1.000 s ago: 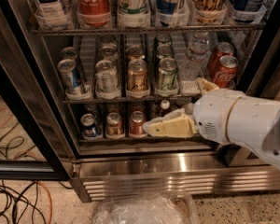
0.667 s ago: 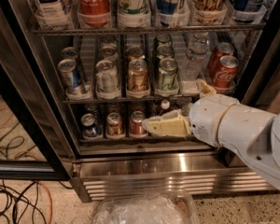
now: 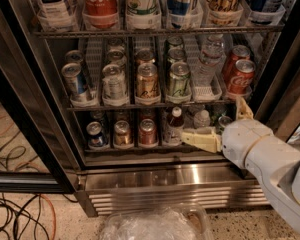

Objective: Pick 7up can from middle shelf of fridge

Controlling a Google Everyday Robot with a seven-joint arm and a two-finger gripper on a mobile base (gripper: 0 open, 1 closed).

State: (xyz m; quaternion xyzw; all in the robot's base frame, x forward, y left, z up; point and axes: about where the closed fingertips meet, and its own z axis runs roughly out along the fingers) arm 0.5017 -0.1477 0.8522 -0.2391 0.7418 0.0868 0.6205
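The fridge [image 3: 175, 181] stands open in front of me. On its middle shelf [image 3: 140, 105], rows of short cans sit in white lane trays. The 7up can [image 3: 113, 83], pale silver with green print, is at the front of the second lane from the left. A blue can [image 3: 75, 81] stands to its left and a gold-orange can [image 3: 147, 80] to its right. My gripper [image 3: 211, 117] is open and empty, low at the right in front of the lower rack. One cream finger points left and the other up. It is well right of and below the 7up can.
A darker green can [image 3: 179, 78], a water bottle [image 3: 208, 59] and Coca-Cola cans [image 3: 240, 75] fill the right lanes. Tall cans [image 3: 100, 1] stand on the rack above. A white-capped small bottle [image 3: 176, 120] is below. There is clear plastic [image 3: 155, 225] on the floor, and cables [image 3: 15, 209] at left.
My gripper and arm have drawn back to the right, away from the lower rack's cans. The cans have not moved.
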